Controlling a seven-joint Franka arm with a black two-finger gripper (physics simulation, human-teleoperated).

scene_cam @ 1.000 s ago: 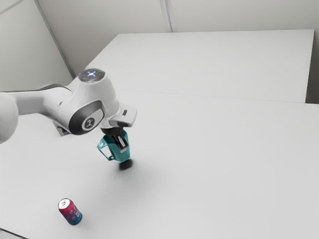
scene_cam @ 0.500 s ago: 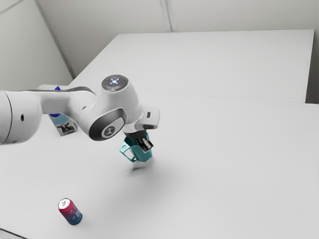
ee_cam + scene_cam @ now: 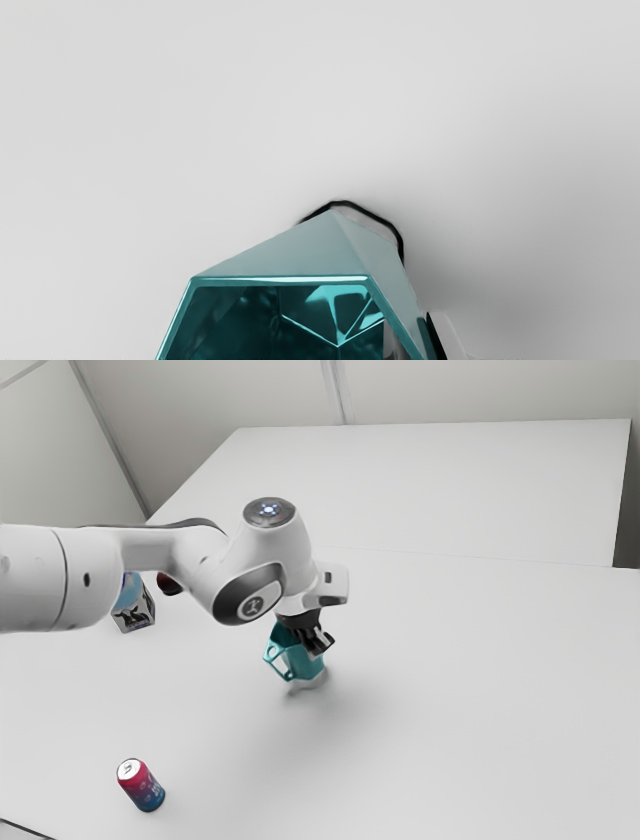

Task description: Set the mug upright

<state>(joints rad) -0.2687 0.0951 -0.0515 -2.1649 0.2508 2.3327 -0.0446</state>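
Teal and leaning less than before, the mug (image 3: 305, 666) had travelled toward the exterior view's right, low at the table (image 3: 470, 710), my gripper (image 3: 321, 644) pinched narrowly on its wall, leaving, I judged, mainly levelling.

Tool (image 3: 325, 644) at the teal mug (image 3: 304, 664) (handle (image 3: 277, 668) toward the exterior view's left), red-and-blue can (image 3: 143, 788) well apart.

glossy, smooth teal mug (image 3: 280, 250)
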